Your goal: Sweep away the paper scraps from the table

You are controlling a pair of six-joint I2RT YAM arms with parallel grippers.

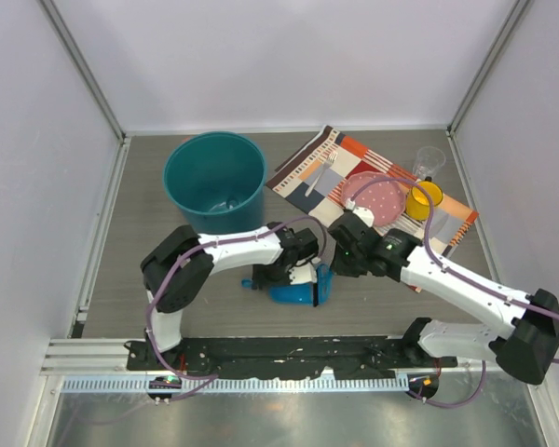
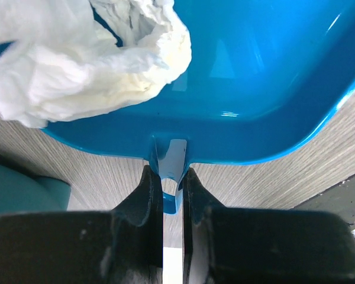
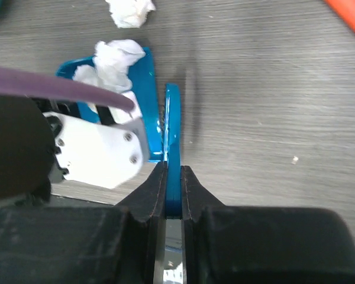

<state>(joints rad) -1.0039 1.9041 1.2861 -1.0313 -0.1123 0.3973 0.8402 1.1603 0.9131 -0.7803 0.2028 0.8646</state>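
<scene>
Inside blue dustpan (image 2: 254, 71), shapeless paper scraps (image 2: 77, 65)

paper scraps (image 2: 89, 65): crumpled white wads, a couple sat inside the blue dustpan (image 2: 254, 89), bunched toward one side. One more wad (image 3: 130, 12) lay loose on the table (image 3: 272, 106), near the pan but apart. Table was flat, dark grey wood-grain.

Left end effector (image 2: 173, 177) and right end effector (image 3: 174, 171), side by side, both clamped tight.
</scene>
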